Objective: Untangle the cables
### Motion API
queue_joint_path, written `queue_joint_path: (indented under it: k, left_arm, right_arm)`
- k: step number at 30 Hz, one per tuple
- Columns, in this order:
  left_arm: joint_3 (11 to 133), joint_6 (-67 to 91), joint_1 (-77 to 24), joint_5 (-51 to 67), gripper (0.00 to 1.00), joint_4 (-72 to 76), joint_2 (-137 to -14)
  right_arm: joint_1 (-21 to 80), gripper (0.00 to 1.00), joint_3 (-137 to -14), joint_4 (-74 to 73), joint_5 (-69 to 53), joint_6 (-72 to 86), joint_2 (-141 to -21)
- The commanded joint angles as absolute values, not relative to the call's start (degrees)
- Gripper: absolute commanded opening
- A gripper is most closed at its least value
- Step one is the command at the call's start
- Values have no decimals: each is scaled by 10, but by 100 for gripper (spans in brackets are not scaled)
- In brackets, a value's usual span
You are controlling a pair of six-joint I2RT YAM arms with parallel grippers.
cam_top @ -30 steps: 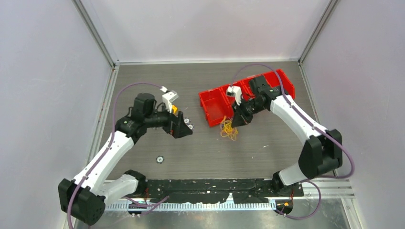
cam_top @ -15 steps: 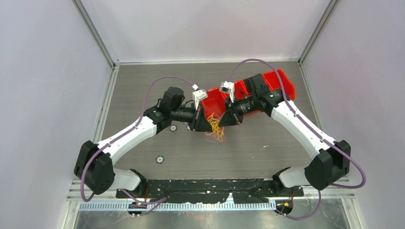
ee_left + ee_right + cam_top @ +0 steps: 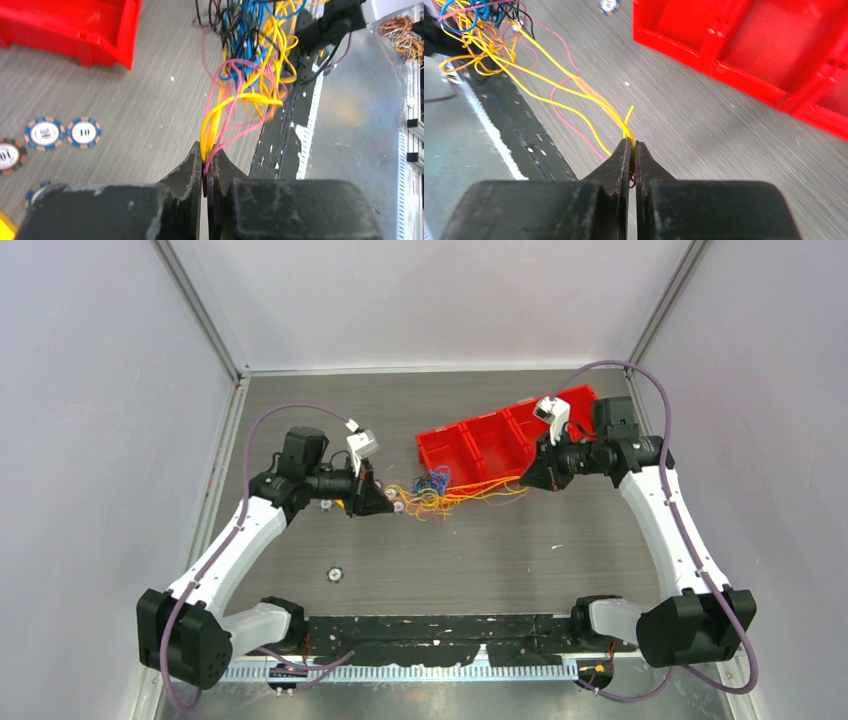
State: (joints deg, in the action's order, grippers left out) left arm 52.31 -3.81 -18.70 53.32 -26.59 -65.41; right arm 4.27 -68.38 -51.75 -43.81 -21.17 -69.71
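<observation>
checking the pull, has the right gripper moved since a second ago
Yes. The right gripper has moved right, toward the table's right edge, stretching the cables out.

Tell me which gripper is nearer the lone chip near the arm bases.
Left. The left gripper sits beyond the lone chip; the right gripper is far to its right, beside the red bins.

Cables (image 3: 440, 497) span from left end effector (image 3: 392, 505) to right end effector (image 3: 527, 480), before the bins (image 3: 480, 440)
</observation>
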Motion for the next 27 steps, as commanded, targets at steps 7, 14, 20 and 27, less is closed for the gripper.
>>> queue_joint_path:
  k: [7,14,20,27]
  left_arm:
    - [501,-68,-236,533,0,-271,-629]
    - [504,-80,-284,486,0,-273,-708]
    - [480,-107,-261,516,0,-296,-704]
    - [518,-404,-277,405,62,-561,-705]
  right_arm:
    - [103,79,-682,-662,-442,-362,-711]
    - [210,96,-643,-468,-371,-223,-724]
    - [277,99,-616,-368,-399,-151,-796]
    - [330,100,-614,-292,-388,-127,-837]
